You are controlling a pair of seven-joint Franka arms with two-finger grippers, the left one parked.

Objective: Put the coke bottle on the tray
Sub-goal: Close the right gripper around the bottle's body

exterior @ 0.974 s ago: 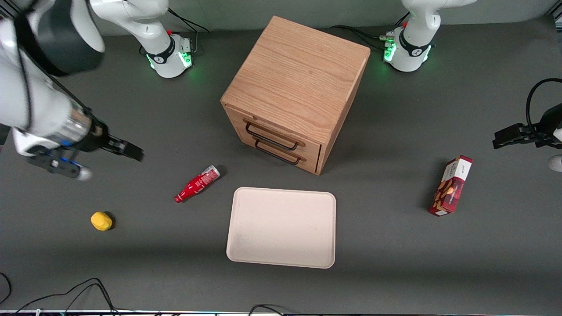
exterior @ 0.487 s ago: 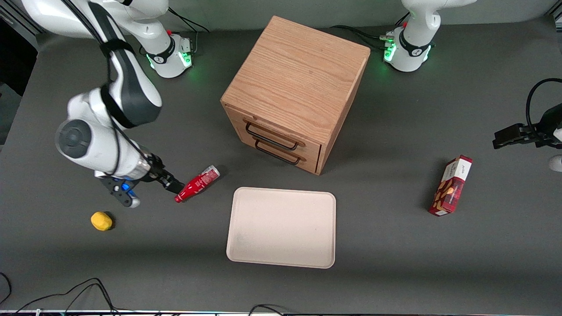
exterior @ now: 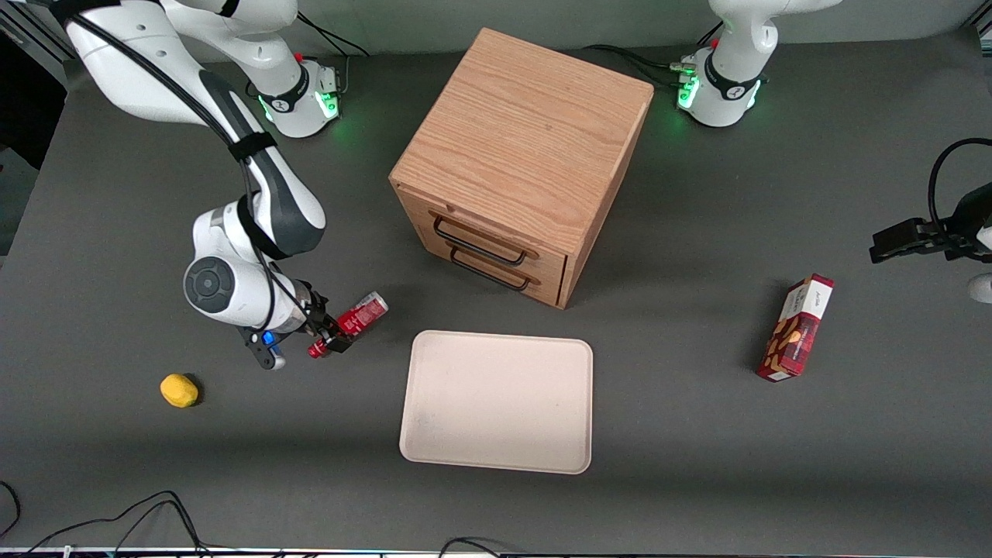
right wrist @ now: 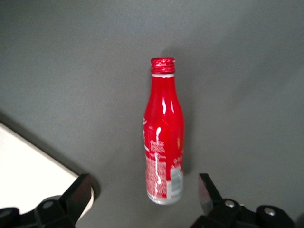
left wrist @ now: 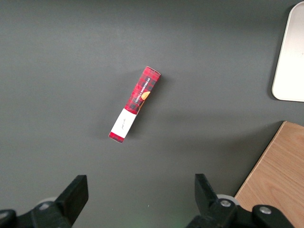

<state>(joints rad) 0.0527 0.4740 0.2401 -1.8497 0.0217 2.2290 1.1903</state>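
The coke bottle (exterior: 363,311) is small, red and white-lettered. It lies on its side on the dark table, beside the tray's corner toward the working arm's end. The tray (exterior: 496,403) is large, flat, pale beige-pink and bare. My gripper (exterior: 327,339) hovers over the bottle's neck end and hides part of it in the front view. In the right wrist view the gripper (right wrist: 144,192) is open. Its fingers (right wrist: 78,191) stand wide apart with the bottle (right wrist: 164,137) between them, not touching. A tray corner (right wrist: 28,166) shows there too.
A wooden two-drawer cabinet (exterior: 519,155) stands farther from the camera than the tray. A small yellow fruit (exterior: 179,390) lies toward the working arm's end. A red snack box (exterior: 798,327) lies toward the parked arm's end and also shows in the left wrist view (left wrist: 135,104).
My arm has swung in from the working arm's end of the table and come down over the bottle. The bottle and tray have not moved.
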